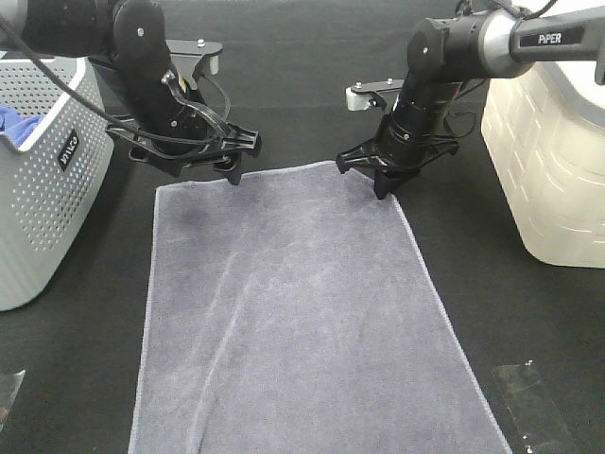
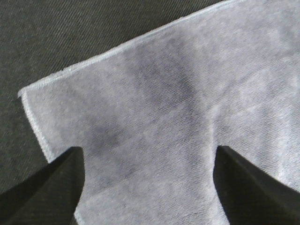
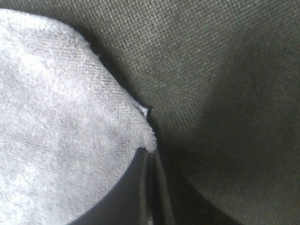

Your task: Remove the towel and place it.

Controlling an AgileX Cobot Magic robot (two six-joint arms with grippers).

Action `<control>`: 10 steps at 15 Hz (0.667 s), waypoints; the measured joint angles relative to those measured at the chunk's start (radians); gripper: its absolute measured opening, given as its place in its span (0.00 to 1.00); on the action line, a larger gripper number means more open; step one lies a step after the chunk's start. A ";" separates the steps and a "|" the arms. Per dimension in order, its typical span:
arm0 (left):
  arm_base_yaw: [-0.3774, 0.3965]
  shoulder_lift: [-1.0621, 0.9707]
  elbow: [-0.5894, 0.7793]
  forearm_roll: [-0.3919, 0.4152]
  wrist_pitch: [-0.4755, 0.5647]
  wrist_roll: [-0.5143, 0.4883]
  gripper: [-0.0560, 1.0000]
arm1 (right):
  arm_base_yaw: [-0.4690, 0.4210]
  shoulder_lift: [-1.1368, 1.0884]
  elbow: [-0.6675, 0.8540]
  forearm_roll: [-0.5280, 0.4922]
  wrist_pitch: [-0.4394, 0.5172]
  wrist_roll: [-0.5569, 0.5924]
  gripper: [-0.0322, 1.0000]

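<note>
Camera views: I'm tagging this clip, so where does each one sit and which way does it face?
Exterior high: above, looking down at the towel on the black table; both arms show, left gripper open, right gripper shut on a far corner.
Left wrist: on the left arm, facing down past two spread fingertips at the towel's other far corner.
Right wrist: on the right arm, facing along shut fingers at the pinched corner.
Shared: each wrist view repeats a towel corner seen from above.

Towel (image 1: 293, 312) greyish-lavender; table (image 1: 284, 57) black; basket (image 1: 38, 208) grey, perforated dots
</note>
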 joint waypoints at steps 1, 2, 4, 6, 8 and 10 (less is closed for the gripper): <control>0.011 0.000 0.000 0.004 0.002 -0.019 0.74 | 0.000 0.000 -0.002 -0.020 0.011 0.020 0.03; 0.030 0.000 0.000 0.011 0.002 -0.042 0.74 | 0.001 -0.003 -0.002 -0.055 0.026 0.049 0.03; 0.072 0.000 0.000 0.014 0.002 -0.067 0.74 | 0.001 -0.016 -0.002 -0.136 0.057 0.104 0.03; 0.102 0.004 0.000 0.020 0.001 -0.094 0.74 | 0.001 -0.044 -0.002 -0.200 0.060 0.138 0.03; 0.114 0.028 -0.001 0.020 -0.010 -0.110 0.74 | 0.001 -0.062 -0.002 -0.228 0.066 0.155 0.03; 0.114 0.072 -0.001 0.017 -0.024 -0.112 0.74 | 0.001 -0.063 -0.002 -0.236 0.071 0.156 0.03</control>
